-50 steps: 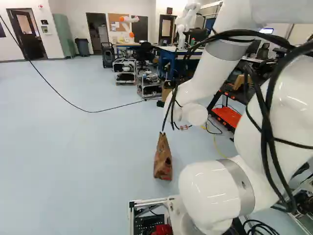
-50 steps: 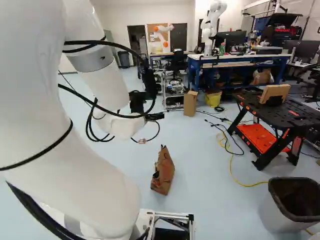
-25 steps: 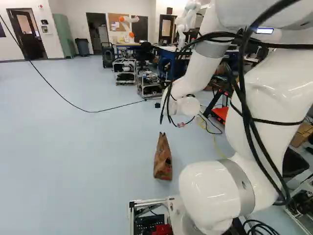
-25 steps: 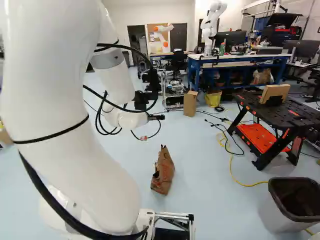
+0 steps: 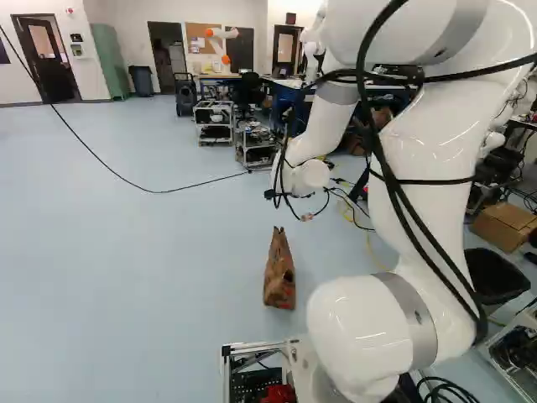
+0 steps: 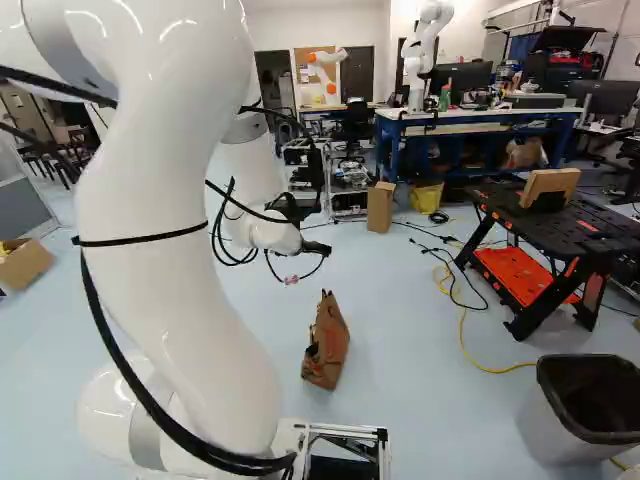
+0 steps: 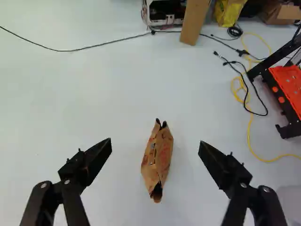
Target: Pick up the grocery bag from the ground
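the gripper [image 7: 155, 142] is spread wide, holding nothing; the bag [image 6: 327, 345] stands on the floor [image 6: 440, 400], lower middle of the right base view. an off-centre descent could topple it.

I can see a pale blue floor [image 6: 430, 420] with a brown paper bag [image 6: 326, 345] standing on it. Making that bag the clock's centre in the right base view, there's a cardboard box [image 6: 380, 207] and a yellow container [image 6: 427, 197] towards one, a black folding workbench [image 6: 595, 222] at two, a yellow cord [image 6: 490, 372] curving past three, a grey bin [image 6: 555, 425] beyond it; in the left base view, a black cable [image 5: 151, 191] trails towards ten
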{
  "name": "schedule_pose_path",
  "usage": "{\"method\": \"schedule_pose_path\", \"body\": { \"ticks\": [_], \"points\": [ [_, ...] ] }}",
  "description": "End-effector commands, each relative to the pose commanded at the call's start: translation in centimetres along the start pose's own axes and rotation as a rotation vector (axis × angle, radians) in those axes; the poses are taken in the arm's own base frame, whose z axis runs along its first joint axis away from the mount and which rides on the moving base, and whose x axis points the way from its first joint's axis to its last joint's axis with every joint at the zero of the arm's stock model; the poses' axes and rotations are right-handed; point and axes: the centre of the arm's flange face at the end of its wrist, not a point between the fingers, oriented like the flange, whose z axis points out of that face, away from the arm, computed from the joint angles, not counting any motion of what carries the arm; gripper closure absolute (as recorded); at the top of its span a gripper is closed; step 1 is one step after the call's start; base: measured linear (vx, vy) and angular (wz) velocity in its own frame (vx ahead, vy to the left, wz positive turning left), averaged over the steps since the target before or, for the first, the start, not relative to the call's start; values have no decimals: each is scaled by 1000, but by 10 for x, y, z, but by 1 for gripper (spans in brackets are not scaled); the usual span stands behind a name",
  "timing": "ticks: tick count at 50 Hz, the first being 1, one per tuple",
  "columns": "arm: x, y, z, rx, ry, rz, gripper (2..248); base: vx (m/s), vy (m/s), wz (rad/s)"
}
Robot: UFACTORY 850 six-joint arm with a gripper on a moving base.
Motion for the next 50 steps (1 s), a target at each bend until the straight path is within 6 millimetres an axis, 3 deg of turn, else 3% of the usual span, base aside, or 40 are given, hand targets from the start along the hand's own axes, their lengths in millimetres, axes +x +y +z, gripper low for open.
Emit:
{"method": "schedule_pose_path", "body": {
  "ticks": [27,50],
  "points": [
    [10,1,67,-3,-115,7,3,0,0,0],
    [2,1,112,-14,-250,36,3,0,0,0]
  ]
}}
